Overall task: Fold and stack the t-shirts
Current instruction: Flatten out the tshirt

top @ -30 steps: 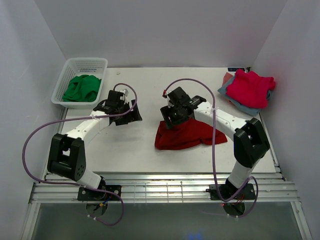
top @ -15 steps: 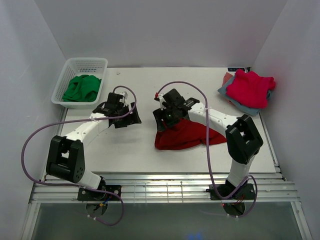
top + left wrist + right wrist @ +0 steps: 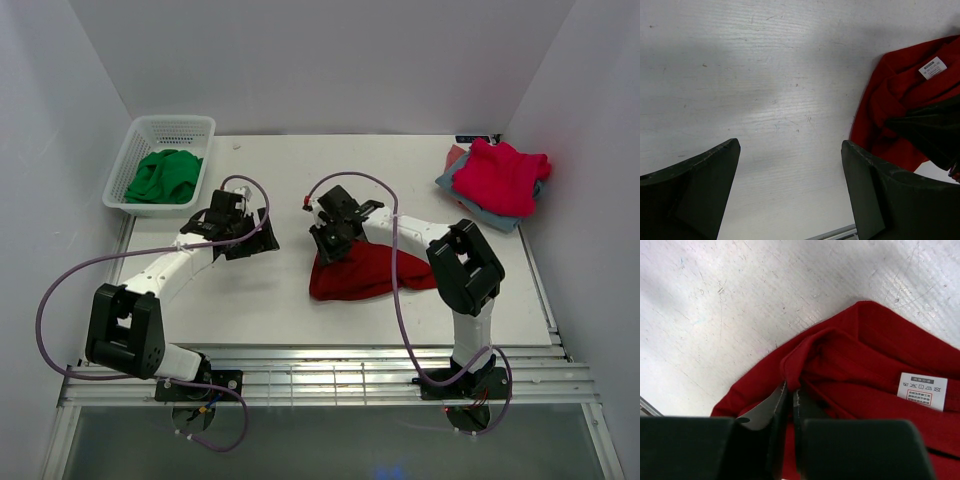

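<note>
The white surface (image 3: pixel 300 170) carries everything. Near its middle, slightly toward the right arm, lies the dark red shirt (image 3: pixel 365 272), bunched and uneven, with its near edge rounded. At the far right corner sits a pile: a pink-red shirt (image 3: pixel 503 178) lies on top of grey-blue shirts (image 3: pixel 449 180), whose edges show along its left and near sides. At the far left corner stands a white basket (image 3: pixel 135 150) of open mesh with a green cloth (image 3: pixel 165 175) inside.

The left claw (image 3: pixel 790 165) hangs over bare surface just left of the dark red shirt, its jaws spread wide and nothing between them. The right claw (image 3: pixel 790 395) is at the shirt's far left edge – its jaws are pressed almost together on a raised fold of the red cloth, which is pinched between them.

A small white label (image 3: pixel 923 391) with printed care marks lies on the red cloth, just right of the pinched fold.
</note>
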Available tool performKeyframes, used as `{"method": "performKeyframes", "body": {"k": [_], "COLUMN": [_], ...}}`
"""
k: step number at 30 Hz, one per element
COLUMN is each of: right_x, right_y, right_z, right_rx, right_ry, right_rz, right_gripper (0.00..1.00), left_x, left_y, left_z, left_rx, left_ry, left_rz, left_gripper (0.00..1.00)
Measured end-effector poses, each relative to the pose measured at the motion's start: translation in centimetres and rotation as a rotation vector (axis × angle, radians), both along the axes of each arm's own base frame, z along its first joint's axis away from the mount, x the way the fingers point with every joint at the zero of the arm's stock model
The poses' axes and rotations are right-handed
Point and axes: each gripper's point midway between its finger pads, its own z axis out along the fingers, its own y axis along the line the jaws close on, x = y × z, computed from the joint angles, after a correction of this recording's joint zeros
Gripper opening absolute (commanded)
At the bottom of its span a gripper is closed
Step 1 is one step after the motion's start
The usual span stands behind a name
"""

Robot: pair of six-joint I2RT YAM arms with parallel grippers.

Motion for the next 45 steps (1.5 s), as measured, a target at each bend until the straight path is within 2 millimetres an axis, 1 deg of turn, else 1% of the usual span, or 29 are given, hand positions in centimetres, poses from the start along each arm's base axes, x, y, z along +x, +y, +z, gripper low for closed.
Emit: {"method": "performKeyframes", "body": {"k": [5,7,9,10,11,12,14,15,16,17,18,19,20,22,24,25,26,28,29,31,33,34,35,36,38,39,41,43,45], "right_x": [0.8,1.3,2.6,3.6,5.0,6.3,8.9,9.6,9.6,9.4,8.7,7.8,6.9,6.2,6.4,6.7,7.1,7.3,7.3,6.4,4.5,3.2,1.9,0.9,-0.6,-1.0,-1.4,-1.4,-1.6], "right_y": [0.3,0.6,1.3,2.0,3.0,4.0,6.0,6.5,6.5,5.9,5.1,4.1,2.8,0.5,-1.5,-2.4,-3.4,-5.4,-6.5,-8.8,-11.4,-12.8,-14.3,-15.5,-17.3,-18.0,-18.9,-19.6,-20.2], "right_z": [1.3,2.7,5.6,8.0,11.4,14.9,22.9,26.8,30.2,32.9,34.8,36.1,36.7,37.5,36.6,35.5,33.8,28.6,25.4,18.8,12.8,10.3,8.3,6.9,5.4,5.2,5.6,6.3,6.8], "right_rx": [-0.001,-0.006,0.007,0.023,0.061,0.103,0.230,0.303,0.364,0.415,0.449,0.475,0.478,0.469,0.414,0.373,0.323,0.187,0.109,-0.054,-0.209,-0.281,-0.350,-0.405,-0.483,-0.507,-0.534,-0.547,-0.564], "right_ry": [-0.023,-0.041,-0.081,-0.117,-0.171,-0.231,-0.380,-0.454,-0.511,-0.556,-0.581,-0.595,-0.597,-0.614,-0.630,-0.630,-0.624,-0.568,-0.529,-0.434,-0.331,-0.280,-0.237,-0.203,-0.165,-0.158,-0.164,-0.186,-0.195], "right_rz": [-0.010,-0.017,-0.026,-0.030,-0.035,-0.040,-0.055,-0.062,-0.067,-0.076,-0.082,-0.087,-0.096,-0.125,-0.175,-0.198,-0.227,-0.275,-0.297,-0.324,-0.344,-0.352,-0.361,-0.373,-0.399,-0.417,-0.454,-0.492,-0.516], "right_gripper": [0.08,0.08,0.08,0.08,0.08,0.08,0.08,0.08,0.08,0.08,0.08,0.08,0.08,0.08,0.08,0.08,0.08,0.08,0.08,0.08,0.08,0.08,0.08,0.08,0.08,0.08,0.08,0.08,0.08], "left_x": [-0.1,-0.1,0.0,-0.1,-0.1,0.0,0.1,0.2,0.3,0.4,0.6,0.7,0.8,0.9,0.9,0.9,0.9,0.9,0.8,0.8,0.6,0.4,0.3,0.2,0.5,0.8,1.8,3.1,4.7], "left_y": [0.1,0.2,0.3,0.3,0.3,0.3,0.3,0.3,0.3,0.2,0.2,0.2,0.2,0.2,0.2,0.2,0.2,0.1,0.0,-0.3,-0.5,-0.4,-0.3,-0.1,0.6,1.1,2.1,3.0,4.0], "left_z": [0.1,0.1,0.1,0.1,0.1,0.1,0.3,0.5,0.7,0.9,1.1,1.2,1.3,1.4,1.4,1.4,1.4,1.5,1.6,1.9,2.3,2.5,3.0,3.5,4.9,5.5,6.2,5.9,4.5], "left_rx": [0.002,0.005,0.011,0.013,0.015,0.015,0.015,0.014,0.013,0.012,0.010,0.010,0.010,0.011,0.013,0.013,0.013,0.009,0.004,-0.008,-0.019,-0.021,-0.020,-0.013,0.009,0.030,0.074,0.132,0.208], "left_ry": [-0.003,-0.004,-0.005,-0.005,-0.005,-0.006,-0.010,-0.014,-0.016,-0.021,-0.027,-0.031,-0.035,-0.038,-0.038,-0.038,-0.038,-0.037,-0.035,-0.035,-0.034,-0.038,-0.048,-0.065,-0.116,-0.144,-0.189,-0.216,-0.220], "left_rz": [0.003,0.005,0.008,0.008,0.008,0.008,0.009,0.009,0.009,0.009,0.009,0.010,0.011,0.012,0.012,0.012,0.010,0.006,0.001,-0.012,-0.021,-0.022,-0.019,-0.012,0.009,0.029,0.065,0.098,0.125], "left_gripper": [0.93,0.93,0.93,0.93,0.93,0.93,0.93,0.93,0.93,0.93,0.93,0.93,0.93,0.93,0.93,0.93,0.92,0.90,0.87,0.84,0.84,0.84,0.84,0.89,0.91,0.92,0.93,0.94,0.94]}}
